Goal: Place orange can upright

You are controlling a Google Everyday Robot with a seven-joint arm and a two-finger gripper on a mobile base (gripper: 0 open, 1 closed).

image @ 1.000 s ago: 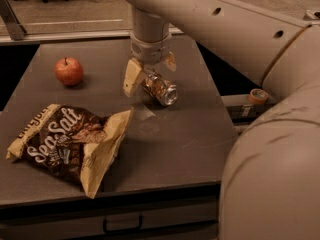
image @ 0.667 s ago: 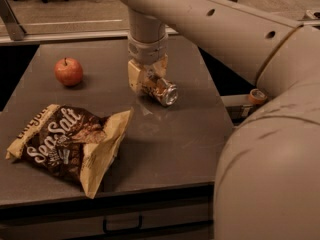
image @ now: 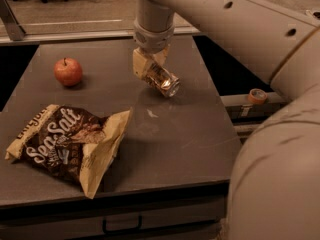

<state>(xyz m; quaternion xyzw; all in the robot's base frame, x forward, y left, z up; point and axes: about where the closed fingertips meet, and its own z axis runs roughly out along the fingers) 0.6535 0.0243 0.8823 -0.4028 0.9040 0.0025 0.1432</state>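
The pincer [image: 151,69], clamped on the orange can [image: 164,80], has raised it slightly above the table [image: 195,134] — still tilted, not yet upright.

Your worktop [image: 195,134] is a dark, flat slab, its right half bare. On it you have a red apple [image: 68,71] sitting near the far left corner. A crumpled brown chip bag [image: 65,144] lies flat at the front left, well apart from the apple. Over the far middle, your tool [image: 152,66] clamps the orange can [image: 164,80], which is tilted; you cannot tell whether its lower end touches the worktop.
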